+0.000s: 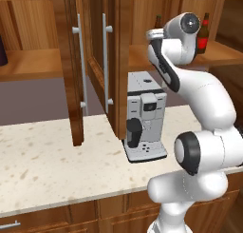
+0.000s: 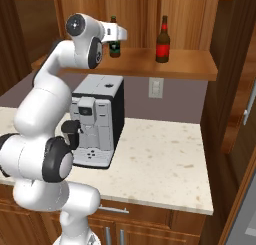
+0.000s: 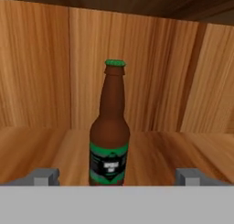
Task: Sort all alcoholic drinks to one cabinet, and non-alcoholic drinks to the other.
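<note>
A brown beer bottle (image 3: 109,141) with a green cap and green label stands upright on the wooden cabinet shelf (image 3: 183,150), straight ahead of my gripper (image 3: 117,176). The fingertips (image 3: 45,176) stand wide apart, one to each side of it and short of it, with nothing held. From the right base, the gripper (image 2: 118,35) sits just in front of this bottle (image 2: 115,45). A second brown bottle (image 2: 162,40) with a red label stands further right on the same shelf (image 2: 180,64). A dark purple bottle (image 1: 2,51) shows at the left edge, on the other cabinet's shelf.
A grey coffee machine (image 1: 144,115) stands on the speckled counter (image 1: 57,160) below the shelf. Open wooden cabinet doors (image 1: 76,70) with long handles hang left of the arm. A wall outlet (image 2: 156,87) sits under the shelf. Another open door (image 2: 240,114) stands at the right.
</note>
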You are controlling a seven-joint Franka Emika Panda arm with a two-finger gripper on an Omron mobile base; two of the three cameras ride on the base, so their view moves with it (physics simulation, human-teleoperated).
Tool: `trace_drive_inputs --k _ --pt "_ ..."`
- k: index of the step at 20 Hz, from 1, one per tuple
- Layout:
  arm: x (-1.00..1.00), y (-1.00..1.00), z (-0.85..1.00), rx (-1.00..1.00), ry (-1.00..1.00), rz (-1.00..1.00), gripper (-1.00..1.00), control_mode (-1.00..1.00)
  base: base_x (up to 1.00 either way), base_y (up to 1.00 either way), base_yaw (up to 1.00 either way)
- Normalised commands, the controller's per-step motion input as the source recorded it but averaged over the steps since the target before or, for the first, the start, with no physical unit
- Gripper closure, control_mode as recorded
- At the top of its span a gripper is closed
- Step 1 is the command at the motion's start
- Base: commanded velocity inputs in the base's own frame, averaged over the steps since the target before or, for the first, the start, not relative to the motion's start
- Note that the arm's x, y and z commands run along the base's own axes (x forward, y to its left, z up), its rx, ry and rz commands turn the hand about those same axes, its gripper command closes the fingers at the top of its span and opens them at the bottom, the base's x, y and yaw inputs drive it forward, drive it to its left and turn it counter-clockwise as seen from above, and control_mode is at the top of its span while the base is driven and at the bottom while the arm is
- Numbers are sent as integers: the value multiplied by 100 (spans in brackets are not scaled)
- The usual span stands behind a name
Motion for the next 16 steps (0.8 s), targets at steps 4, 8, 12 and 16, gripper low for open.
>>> trace_drive_inputs --k 4,8,12,16 --pt "-58 -1 1 0 -1 0 -100 -100 0 0 0" --pt "-61 0 1 0 0 0 -100 -100 0 0 0" --pt "-66 0 1 0 0 0 -100 -100 0 0 0" --pt "-66 0 3 0 0 0 -100 -100 0 0 0"
